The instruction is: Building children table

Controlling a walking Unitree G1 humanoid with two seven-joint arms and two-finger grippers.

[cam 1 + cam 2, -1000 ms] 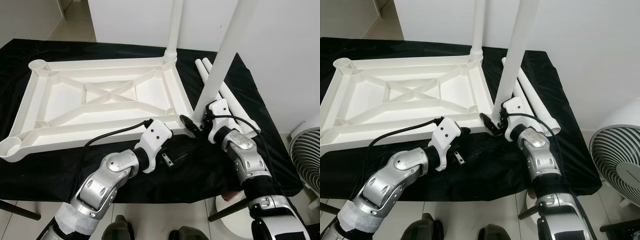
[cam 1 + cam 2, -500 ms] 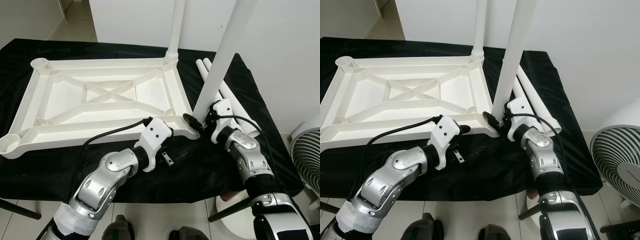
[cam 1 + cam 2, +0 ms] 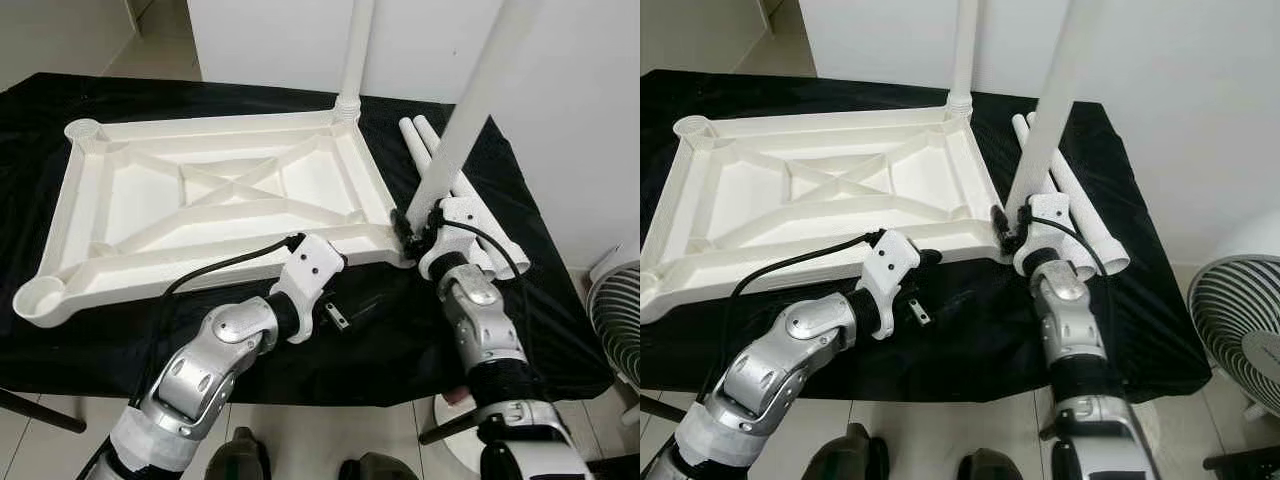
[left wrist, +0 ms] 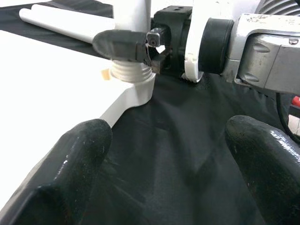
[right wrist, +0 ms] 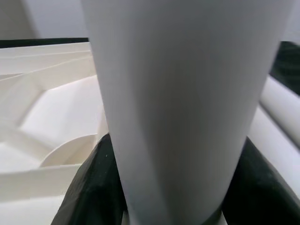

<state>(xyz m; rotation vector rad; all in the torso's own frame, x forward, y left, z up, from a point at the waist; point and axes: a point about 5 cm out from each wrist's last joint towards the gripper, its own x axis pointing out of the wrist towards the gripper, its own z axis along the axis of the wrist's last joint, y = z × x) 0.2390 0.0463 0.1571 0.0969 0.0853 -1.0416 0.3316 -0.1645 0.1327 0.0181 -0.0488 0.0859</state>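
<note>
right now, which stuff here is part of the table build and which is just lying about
Part of the build:
white ribbed plastic tabletop, upside down
white tube leg gripped by the right gripper
white leg standing in the far corner socket
two spare white tube legs on the cloth
left gripper, open

Lying about:
white electric fan
black cloth

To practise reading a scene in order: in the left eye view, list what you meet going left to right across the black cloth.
Upturned white tabletop → left gripper → right gripper clamped on the slanted white leg → loose spare legs → fan.
</note>
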